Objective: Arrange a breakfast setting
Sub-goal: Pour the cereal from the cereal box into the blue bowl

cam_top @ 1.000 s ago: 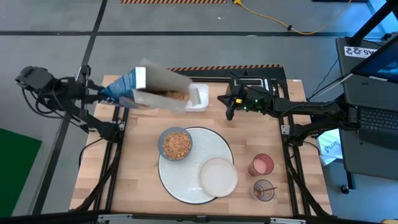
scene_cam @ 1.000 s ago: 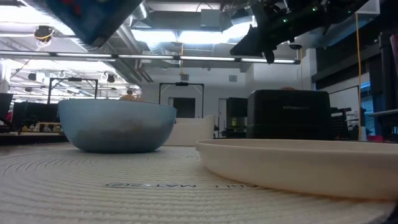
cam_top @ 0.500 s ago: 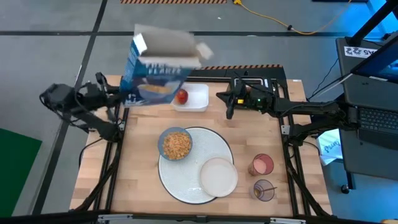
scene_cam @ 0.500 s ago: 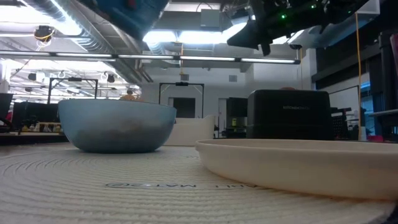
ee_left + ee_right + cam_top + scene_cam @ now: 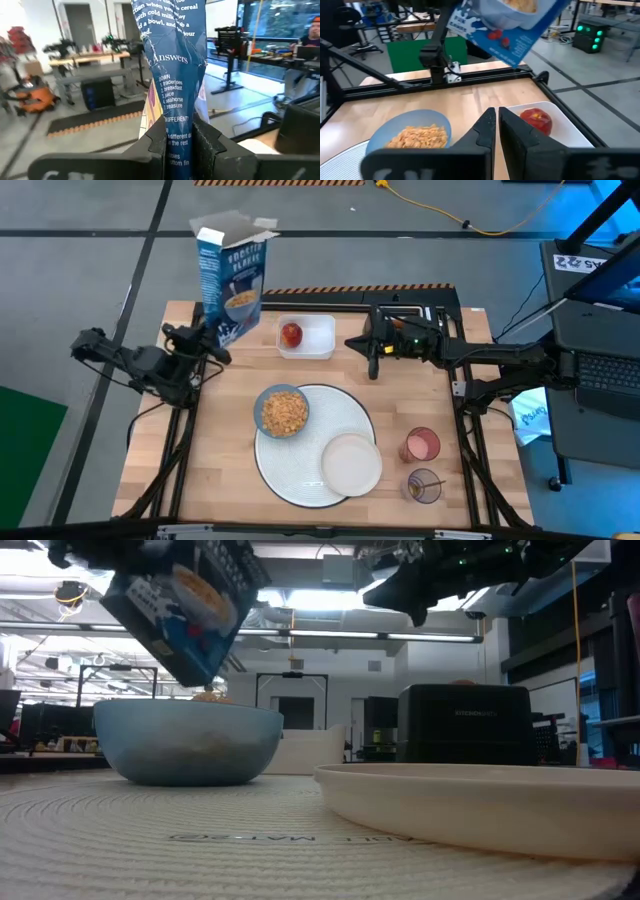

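- Your left hand (image 5: 179, 137) was clamped on the lower part of the blue cereal box (image 5: 230, 275); the box stood nearly upright with its flaps open, raised over the back left corner of the tabletop (image 5: 225, 450), clear of the blue bowl (image 5: 282, 411).
- The bowl sat on the back left part of the large white mat (image 5: 345, 415) and already carried tan cereal (image 5: 284, 412); I judged the pour finished, so the step in hand was parking the box.
- To do that well, you wanted to keep the box vertical on the way down, so nothing spilled from the open top; you wanted to set it flat on bare wood near the left edge, away from the white tub (image 5: 318, 338) with the red apple (image 5: 291, 334), and let go only once the base rested.
- Your right hand (image 5: 496, 131) was closed on nothing, hovering near the back of the tabletop just beside the tub.
- The cream plate (image 5: 351, 464) lay on the mat's front right rim; the pink tumbler (image 5: 421, 445) and the purple tumbler (image 5: 424, 485), spoon inside, stood to the mat's right.
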You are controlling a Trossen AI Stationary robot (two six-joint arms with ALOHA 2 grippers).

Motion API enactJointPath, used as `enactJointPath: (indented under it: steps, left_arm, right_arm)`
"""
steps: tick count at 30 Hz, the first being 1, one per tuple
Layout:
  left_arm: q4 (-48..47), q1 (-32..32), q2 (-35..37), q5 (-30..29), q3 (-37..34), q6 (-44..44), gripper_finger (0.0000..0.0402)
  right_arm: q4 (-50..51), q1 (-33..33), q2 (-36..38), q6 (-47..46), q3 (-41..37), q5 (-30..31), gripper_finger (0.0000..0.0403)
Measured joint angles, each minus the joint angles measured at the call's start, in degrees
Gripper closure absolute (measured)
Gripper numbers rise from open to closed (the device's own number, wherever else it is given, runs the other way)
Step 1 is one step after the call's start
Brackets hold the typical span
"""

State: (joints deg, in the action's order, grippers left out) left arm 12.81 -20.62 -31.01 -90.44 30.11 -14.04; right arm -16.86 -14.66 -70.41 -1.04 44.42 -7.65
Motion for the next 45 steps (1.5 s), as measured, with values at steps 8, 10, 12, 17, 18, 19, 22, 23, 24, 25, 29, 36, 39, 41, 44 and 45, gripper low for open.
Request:
enactJointPath:
  steps: [8, 10, 12, 17, 18, 19, 22, 23, 24, 25, 29, 36, 39, 41, 44, 45]
  left_arm:
    - [-0.25, 7.16, -8.47, 0.45, 0.00, 6.85, 0.0357]
    - [-0.19, 8.93, -10.54, 0.97, 0.00, 8.25, 0.0357]
    - [-0.20, 10.85, -12.80, 0.88, 0.00, 9.25, 0.0357]
    - [-1.59, 15.19, -17.41, 0.76, 0.00, 12.88, 0.0357]
    - [-2.28, 16.02, -18.14, 0.84, 0.00, 14.05, 0.0357]
    - [-3.41, 16.90, -18.90, 0.82, 0.00, 15.61, 0.0357]
    - [-7.03, 19.02, -20.30, 1.05, 0.00, 20.37, 0.0357]
    - [-8.56, 19.60, -20.48, 1.55, 0.00, 21.23, 0.0357]
    - [-10.22, 20.09, -20.70, 2.00, 0.00, 22.51, 0.0357]
    - [-11.74, 20.55, -20.97, 2.15, 0.00, 24.72, 0.0357]
    - [-19.38, 23.76, -21.11, 6.25, 0.00, 35.62, 0.0357]
    - [-40.13, 30.11, -22.34, 18.46, 0.02, 58.32, 0.0357]
    - [-44.42, 31.38, -23.72, 18.35, 0.09, 63.23, 0.0357]
    - [-44.69, 31.36, -24.50, 18.22, 0.11, 63.63, 0.0357]
    - [-43.85, 31.30, -24.76, 19.50, 0.17, 63.34, 0.0357]
    - [-43.65, 31.10, -24.74, 20.44, 0.21, 63.28, 0.0357]
  right_arm:
    - [0.42, 0.00, 0.00, 2.24, 0.00, -3.56, 0.0377]
    - [0.43, 0.00, 0.00, 2.80, 0.00, -4.14, 0.0377]
    - [0.42, 0.00, -0.01, 2.89, 0.00, -4.89, 0.0377]
    - [0.41, 0.00, 0.00, 2.88, 0.00, -5.96, 0.0377]
    - [0.41, 0.00, -0.02, 2.89, 0.00, -6.18, 0.0377]
    - [0.41, 0.00, 0.00, 2.89, 0.00, -6.58, 0.0377]
    - [0.41, 0.00, 0.00, 2.87, 0.00, -7.30, 0.0377]
    - [0.41, 0.00, 0.00, 2.89, 0.00, -7.49, 0.0377]
    - [0.41, 0.00, 0.00, 2.88, 0.00, -7.59, 0.0377]
    - [0.42, 0.00, -0.01, 2.88, 0.00, -7.60, 0.0377]
    - [0.39, -0.02, 0.00, 2.93, 0.00, -8.04, 0.0377]
    - [0.44, -0.01, 0.00, 4.33, 0.00, -8.06, 0.0377]
    - [0.54, 0.00, 0.00, 4.36, 0.00, -8.08, 0.0377]
    - [0.78, -0.02, 0.00, 4.36, 0.00, -8.10, 0.0377]
    - [0.83, -0.02, 0.00, 4.36, 0.00, -8.50, 0.0377]
    - [0.81, -0.02, -0.01, 4.39, 0.00, -8.49, 0.0377]
